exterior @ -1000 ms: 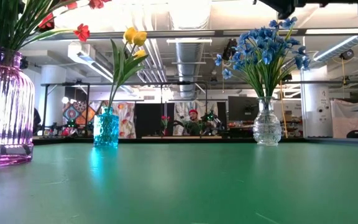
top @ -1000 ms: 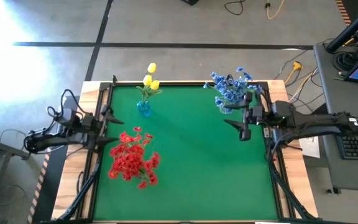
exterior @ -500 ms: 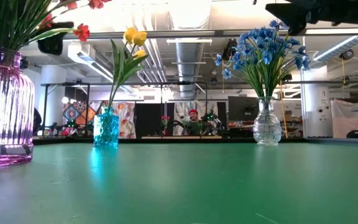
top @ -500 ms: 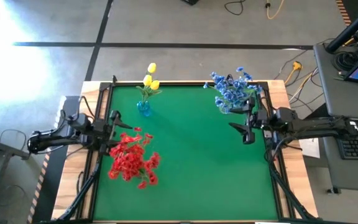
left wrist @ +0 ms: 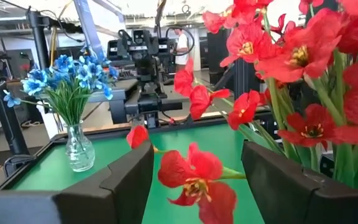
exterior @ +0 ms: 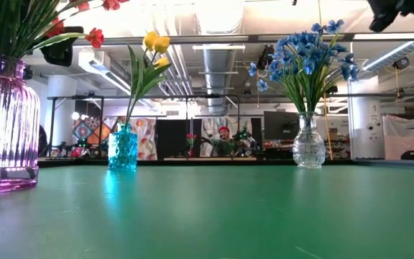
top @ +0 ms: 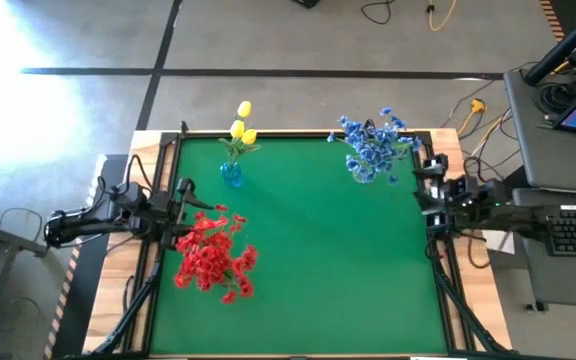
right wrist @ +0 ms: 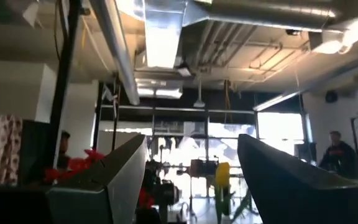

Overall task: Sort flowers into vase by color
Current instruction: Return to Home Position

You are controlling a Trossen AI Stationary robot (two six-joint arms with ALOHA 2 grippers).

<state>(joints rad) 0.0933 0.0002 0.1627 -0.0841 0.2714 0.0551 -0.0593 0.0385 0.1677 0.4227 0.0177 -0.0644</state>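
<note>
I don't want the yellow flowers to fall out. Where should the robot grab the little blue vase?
Grip the blue vase around its body, level from the side: it stands upright and the yellow flowers stick out of its top.

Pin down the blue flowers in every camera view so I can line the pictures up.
High view: blue flowers at the green mat's upper right corner.
Low view: right of centre, standing in the clear vase.
Left wrist view: across the mat, in the same vase.
Right wrist view: not in it.
Shared landmark: the red flowers, seen in all four views.
</note>
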